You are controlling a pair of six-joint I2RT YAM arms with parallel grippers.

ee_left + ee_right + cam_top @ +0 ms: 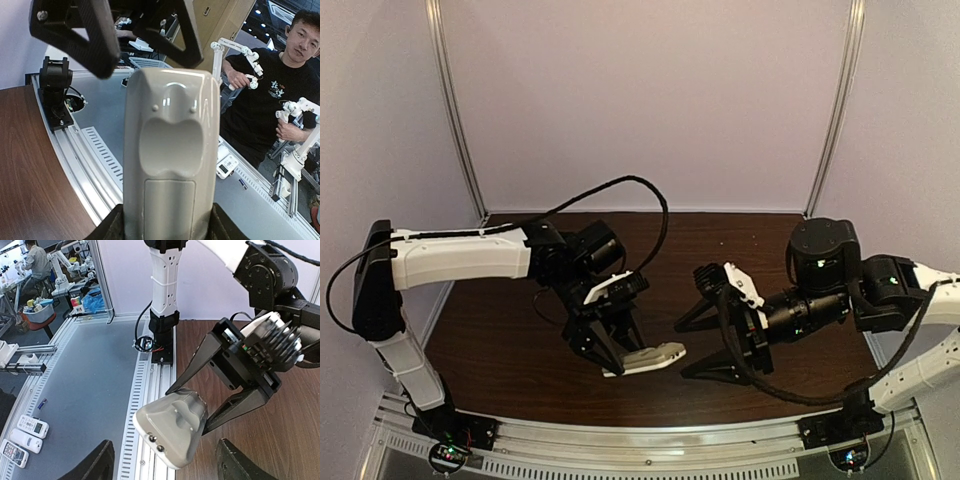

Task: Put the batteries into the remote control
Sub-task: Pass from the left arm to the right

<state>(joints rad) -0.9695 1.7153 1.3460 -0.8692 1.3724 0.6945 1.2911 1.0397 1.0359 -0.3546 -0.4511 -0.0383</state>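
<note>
From above, your left gripper is clamped on the left end of the remote control. It holds the remote roughly level, pointing right, over the near middle of the dark table. Your right gripper faces the remote's free end with its jaws spread wide, one finger on the far side and one on the near side.

In the left wrist view, the remote's beige back is turned towards you and shows a scooped hollow. The right fingers stand apart just past its tip.

In the right wrist view, the remote is pinched between the left fingers, clear of the table. Your own right fingers are wide apart on either side.
</note>
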